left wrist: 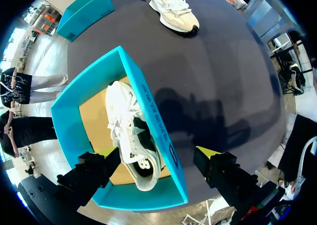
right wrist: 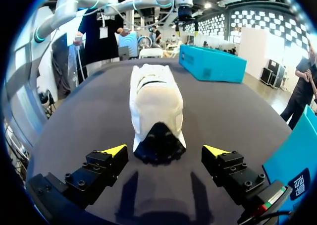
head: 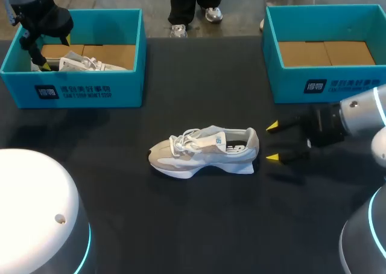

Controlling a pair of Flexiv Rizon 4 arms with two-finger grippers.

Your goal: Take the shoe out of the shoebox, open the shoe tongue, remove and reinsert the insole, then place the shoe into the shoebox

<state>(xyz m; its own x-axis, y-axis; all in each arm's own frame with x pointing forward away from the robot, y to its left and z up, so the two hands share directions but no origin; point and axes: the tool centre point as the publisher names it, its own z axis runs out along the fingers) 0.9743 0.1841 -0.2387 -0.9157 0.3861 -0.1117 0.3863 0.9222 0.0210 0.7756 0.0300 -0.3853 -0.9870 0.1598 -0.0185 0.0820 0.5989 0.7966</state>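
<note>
Boxed shoe (head: 84, 63) partly hidden behind left shoebox (head: 78, 92) wall; right shoebox (head: 329, 84) cut by edge.

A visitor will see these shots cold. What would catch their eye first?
The pale shoe standing on its sole in the middle of the dark table, with the right gripper open just behind its heel. After that, two turquoise boxes at the far edge: the left box holds a second white shoe under the open left gripper, and the right box shows only its cardboard floor.

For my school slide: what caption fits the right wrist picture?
Open right pincer waiting just behind the heel of a shoe on the dark table.
</note>
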